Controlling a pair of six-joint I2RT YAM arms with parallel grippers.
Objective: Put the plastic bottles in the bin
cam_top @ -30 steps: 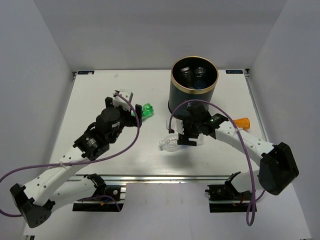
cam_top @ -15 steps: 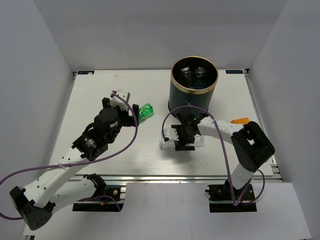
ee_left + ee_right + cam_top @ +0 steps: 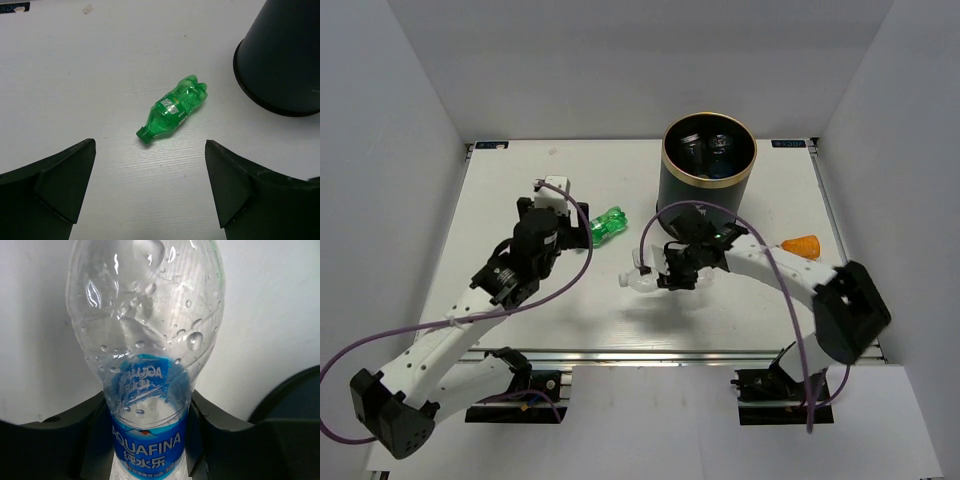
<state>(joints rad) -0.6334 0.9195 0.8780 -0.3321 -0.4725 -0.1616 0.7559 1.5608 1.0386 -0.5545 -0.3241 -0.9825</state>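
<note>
Right wrist view: the clear plastic bottle with a blue Aquafina label [image 3: 147,365] fills the frame, its top end cut off and its lower body hidden. Right gripper [image 3: 672,272] is clamped on it at the label. Overhead, its long axis is roughly level, free end pointing left, away from the tall dark gold-rimmed bin [image 3: 705,200] just behind. Bottles inside the bin are dim. Green plastic bottle [image 3: 173,110] lies flat, cap toward the spread left gripper [image 3: 150,185], base toward the bin. Orange bottle [image 3: 801,244] lies just beyond the right arm.
</note>
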